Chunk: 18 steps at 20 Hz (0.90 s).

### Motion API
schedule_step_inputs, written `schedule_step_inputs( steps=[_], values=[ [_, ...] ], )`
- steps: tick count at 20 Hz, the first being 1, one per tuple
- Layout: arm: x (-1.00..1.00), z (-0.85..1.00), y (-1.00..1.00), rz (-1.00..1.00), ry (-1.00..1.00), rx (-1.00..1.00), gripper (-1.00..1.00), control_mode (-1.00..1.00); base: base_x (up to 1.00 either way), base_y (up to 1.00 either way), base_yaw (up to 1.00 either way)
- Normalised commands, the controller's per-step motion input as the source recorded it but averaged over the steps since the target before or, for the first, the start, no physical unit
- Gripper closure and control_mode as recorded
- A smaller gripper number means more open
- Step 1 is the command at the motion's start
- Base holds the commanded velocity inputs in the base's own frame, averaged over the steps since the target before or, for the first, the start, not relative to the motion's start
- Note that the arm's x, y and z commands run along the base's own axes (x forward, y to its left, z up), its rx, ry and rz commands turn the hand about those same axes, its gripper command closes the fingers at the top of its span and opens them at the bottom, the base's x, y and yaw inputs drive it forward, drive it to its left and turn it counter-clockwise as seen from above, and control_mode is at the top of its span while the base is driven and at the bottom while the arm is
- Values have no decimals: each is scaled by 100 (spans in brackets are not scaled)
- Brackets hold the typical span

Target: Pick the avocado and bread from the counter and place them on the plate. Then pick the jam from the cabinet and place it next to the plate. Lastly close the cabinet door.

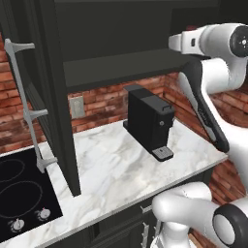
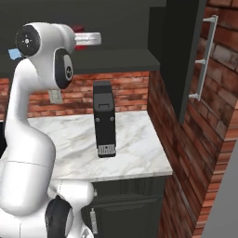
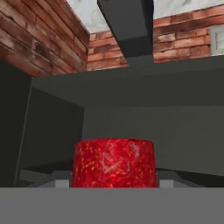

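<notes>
The white robot arm is reaching up into the open tall dark charcoal wall cabinet (image 1: pixel 121 34), its hand sitting level with the cabinet's lower shelf. In the hand view, the small dark red cylindrical jam jar (image 3: pixel 113 162), speckled with orange flecks, is sitting right in front of the camera, low and central, inside the shadowed cabinet interior. The gripper (image 2: pixel 83 39) is showing in the right base view as a pale hand poking toward the shelf, with a bit of red peeking at its far side. The fingertips themselves are not showing clearly, so I cannot tell how far apart they are standing or whether they are touching the jar.

The tall dark charcoal panelled cabinet door (image 1: pixel 46 97) with its long vertical silver bar handle is hanging wide open, swung out over the left part of the white-grey veined marble counter (image 1: pixel 111 169). A black boxy coffee machine (image 1: pixel 149 122) is standing near the counter's back edge, against the red brick wall (image 1: pixel 101 101). A black glass cooktop (image 1: pixel 22 191) with faint ring markings is lying at the counter's left end.
</notes>
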Motion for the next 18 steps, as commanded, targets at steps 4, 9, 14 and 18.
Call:
schedule_step_inputs(
  steps=[4,9,14,18],
  values=[
    [-100,-16,-3,-4,14,7,100,-100,0,0,0],
    [-99,-46,0,-2,6,6,100,-100,0,0,0],
    [-75,-65,0,3,5,1,100,-100,0,0,0],
    [-38,-54,2,14,10,0,100,-100,0,0,0]
  ],
)
